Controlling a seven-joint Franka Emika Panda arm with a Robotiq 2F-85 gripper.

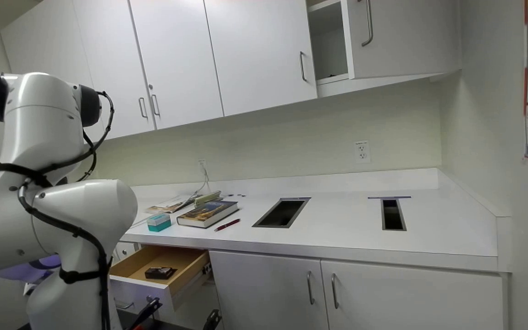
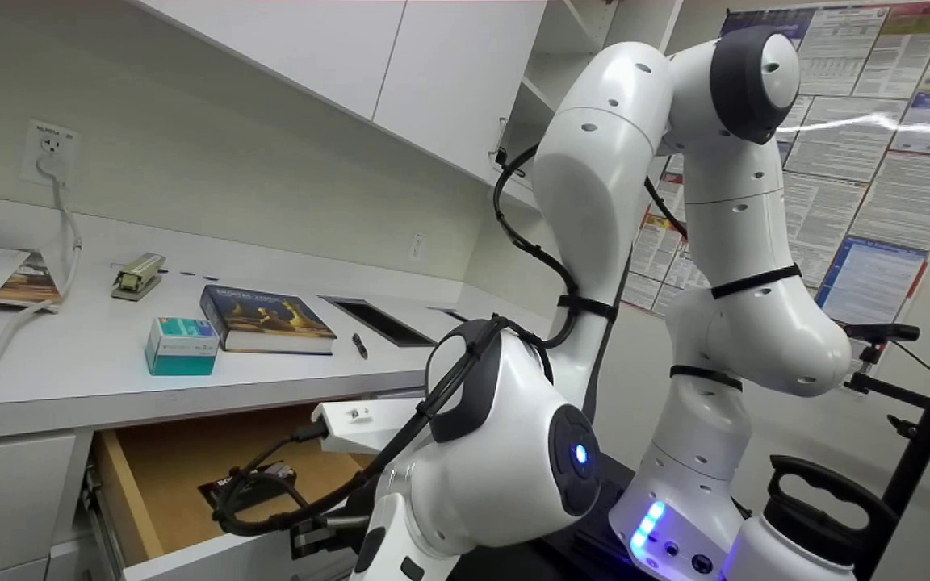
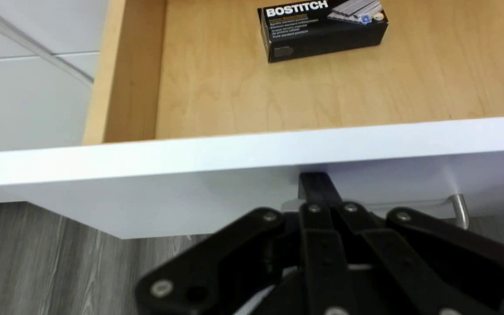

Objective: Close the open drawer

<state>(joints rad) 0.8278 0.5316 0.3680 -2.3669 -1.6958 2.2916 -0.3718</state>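
Note:
The drawer is pulled out from under the counter, with its tan wooden interior showing in both exterior views (image 1: 179, 256) (image 2: 178, 460). In the wrist view its white front panel (image 3: 190, 151) crosses the middle, and its metal handle (image 3: 460, 212) shows at the right, partly hidden by the fingers. My gripper (image 3: 316, 177) is shut with nothing between the fingers. Its fingertips point at the outer face of the front panel, left of the handle's visible end, just below the top edge, and appear to touch it. The arm hides the gripper in one exterior view.
A black Bostitch box (image 3: 322, 33) lies inside the drawer. The counter (image 1: 337, 238) above holds a book (image 1: 206, 214), a teal and white box (image 1: 158, 223) and a pen (image 1: 227, 224). Cabinet doors with bar handles (image 1: 310, 288) are beside the drawer.

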